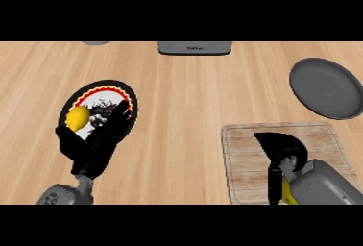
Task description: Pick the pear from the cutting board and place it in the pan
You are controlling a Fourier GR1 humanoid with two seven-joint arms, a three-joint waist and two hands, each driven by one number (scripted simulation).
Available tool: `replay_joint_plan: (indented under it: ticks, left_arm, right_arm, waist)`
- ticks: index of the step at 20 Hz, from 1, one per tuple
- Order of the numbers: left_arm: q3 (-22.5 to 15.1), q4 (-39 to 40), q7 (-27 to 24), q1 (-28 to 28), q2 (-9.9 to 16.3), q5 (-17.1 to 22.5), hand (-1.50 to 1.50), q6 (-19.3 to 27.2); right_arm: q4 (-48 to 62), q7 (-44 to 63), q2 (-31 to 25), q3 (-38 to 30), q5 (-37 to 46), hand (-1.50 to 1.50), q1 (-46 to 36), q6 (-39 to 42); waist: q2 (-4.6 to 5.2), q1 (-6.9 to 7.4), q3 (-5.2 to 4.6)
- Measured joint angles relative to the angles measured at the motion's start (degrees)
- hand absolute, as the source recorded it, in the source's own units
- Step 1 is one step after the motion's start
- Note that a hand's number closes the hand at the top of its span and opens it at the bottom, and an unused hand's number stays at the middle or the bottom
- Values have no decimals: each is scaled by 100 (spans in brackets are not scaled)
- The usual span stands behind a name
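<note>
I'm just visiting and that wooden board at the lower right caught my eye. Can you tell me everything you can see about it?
The cutting board is a pale, rectangular slab with rounded corners and a grain that looks like light wood, lying flat on the counter. It sits at the lower right, just below the dark grey pan, apart from it. The robot's right hand is curled over its near right part, with a bit of yellow, seemingly the pear, showing beneath. The rest of its surface is bare.

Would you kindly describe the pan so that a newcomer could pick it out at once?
Start at the cutting board under the right hand, then look up toward the counter's far right edge. The pan lies there: a plain dark grey round dish, unlike the plate at left, which has a red and yellow patterned rim.
</note>
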Motion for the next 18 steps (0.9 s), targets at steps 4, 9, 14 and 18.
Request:
replay_joint_plan:
  ticks: [4,9,14,18]
  left_arm:
    - [20,-35,58,-12,-36,-34,0,25]
    - [134,-116,65,98,11,-30,0,-72]
    - [129,-89,0,216,-68,-125,0,-163]
    - [255,-123,132,131,-72,-136,0,-211]
  right_arm:
    - [37,-99,-282,133,300,-150,126,113]
    - [-53,-64,-326,104,488,-150,274,161]
    - [6,-192,-301,50,763,-150,438,248]
    - [81,-374,-347,-26,1082,150,642,298]
  waist:
    - [-2,-26,3]
    - [-2,-31,4]
    - [3,-26,5]
    - [4,-32,4]
